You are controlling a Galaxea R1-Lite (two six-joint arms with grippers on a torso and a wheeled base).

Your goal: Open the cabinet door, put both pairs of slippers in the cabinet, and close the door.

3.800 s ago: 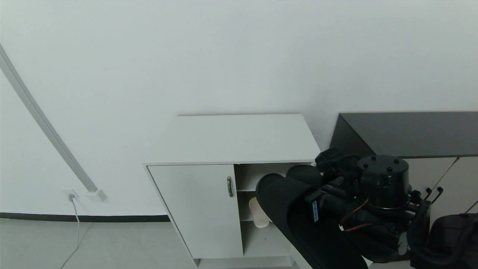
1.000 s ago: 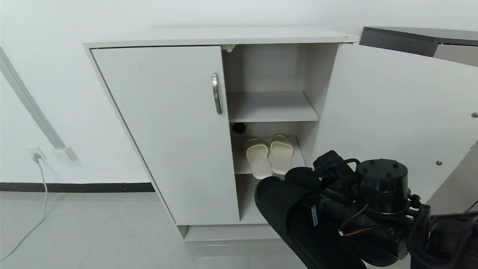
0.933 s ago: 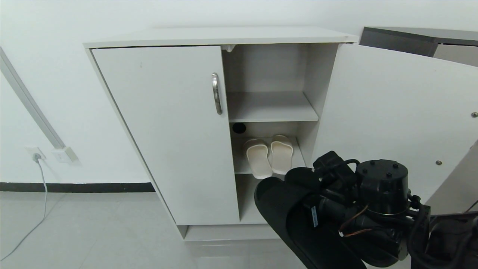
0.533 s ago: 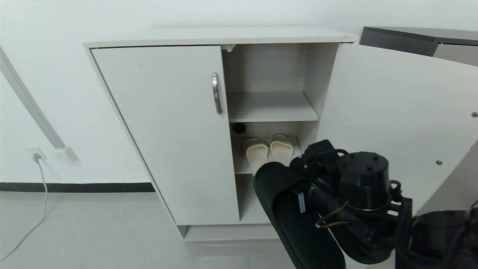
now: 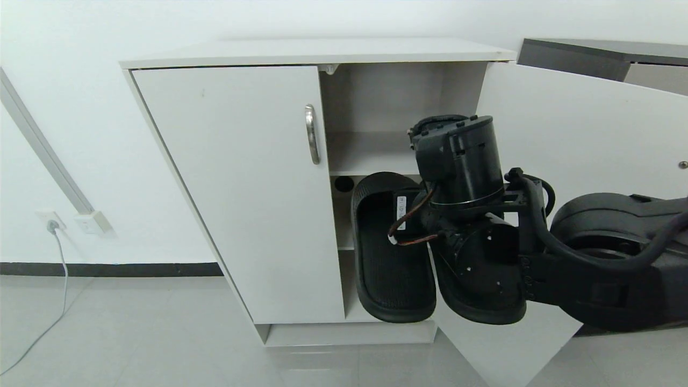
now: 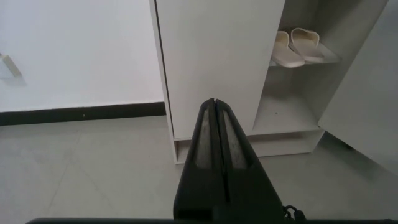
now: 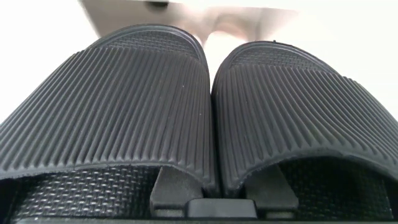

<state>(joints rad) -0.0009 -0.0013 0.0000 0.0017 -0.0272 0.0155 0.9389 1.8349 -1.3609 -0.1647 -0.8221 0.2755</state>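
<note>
- Now lifts the black slippers [image 5: 392, 252] from down low to right in front of the open side of the cabinet [image 5: 312, 51].
- Brings the right arm up and in as well, much nearer the shelves than half a second ago.
- Keeps the right pincer [image 7: 214, 186] squeezed on the pair, seemingly with one finger under each strap and the two inner sides pinched together.
- Holds the pair side by side, nearly flat.
- Leaves the cabinet as before: right door [image 5: 564, 134] swung wide open, left door [image 5: 231, 188] shut.
- Leaves the white slippers [image 6: 301, 46] as before too, side by side on the middle shelf [image 6: 328, 60].
- Holds the left pincer [image 6: 215, 115] low over the floor [image 6: 81, 162] in front of the cabinet, closed all the way, with nothing in it.
- Means, most likely, one pair put away and the second pair on its way in.
- Looks like room on the top shelf [image 5: 376, 153] and in the bottom space [image 6: 283, 115].
- Calls next for sliding the black pair onto a free shelf, letting go, then pulling back.
- Could bump a shelf edge or the white pair, so best to go slow.
- Still to do after that: shutting the right door.
</note>
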